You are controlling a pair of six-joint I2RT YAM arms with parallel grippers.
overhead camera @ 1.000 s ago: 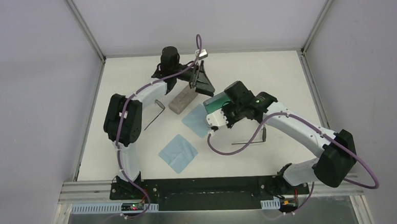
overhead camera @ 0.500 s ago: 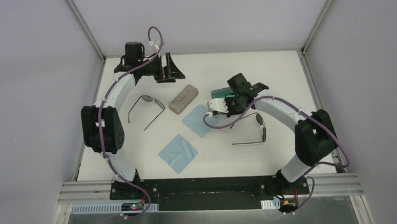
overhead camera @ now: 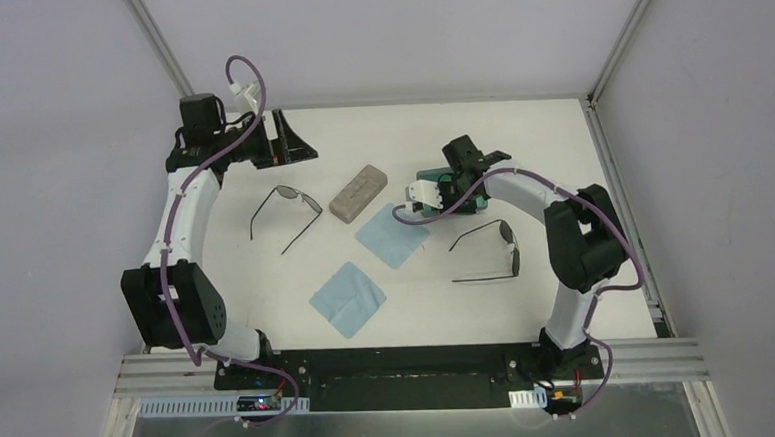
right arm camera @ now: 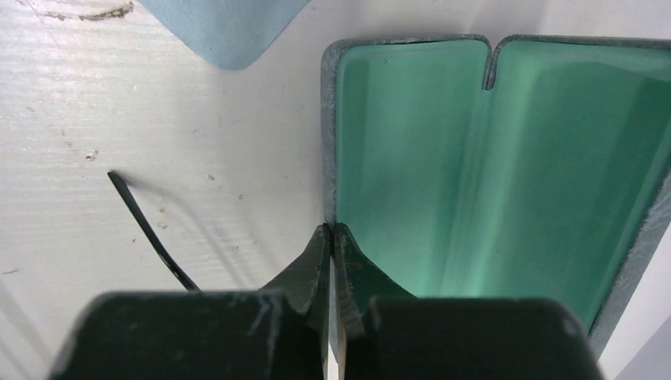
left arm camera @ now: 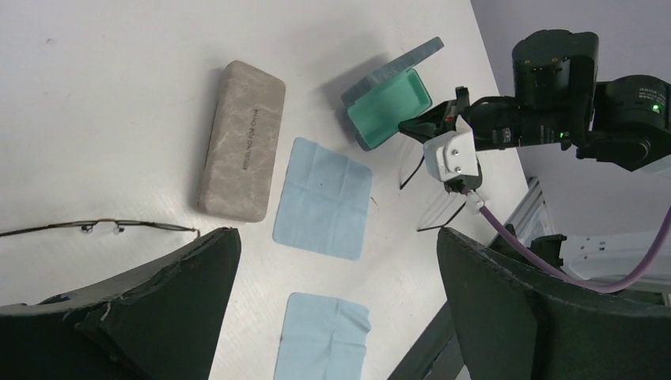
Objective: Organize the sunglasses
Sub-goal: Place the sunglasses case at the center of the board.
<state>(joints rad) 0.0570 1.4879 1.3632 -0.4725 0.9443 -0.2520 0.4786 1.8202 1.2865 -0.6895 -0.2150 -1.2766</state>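
Sunglasses (overhead camera: 508, 235) are not yet cased; the step looks like holding the case (right arm camera: 475, 158) open. Left pincer (left arm camera: 336, 237) hangs spread, empty. Right pincer (right arm camera: 331, 231) pinches that case by its rim. One pair lies just beside the right pincer, the other pair (overhead camera: 285, 193) near the left. Next likely needs letting go, then a fine nip on thin wire.
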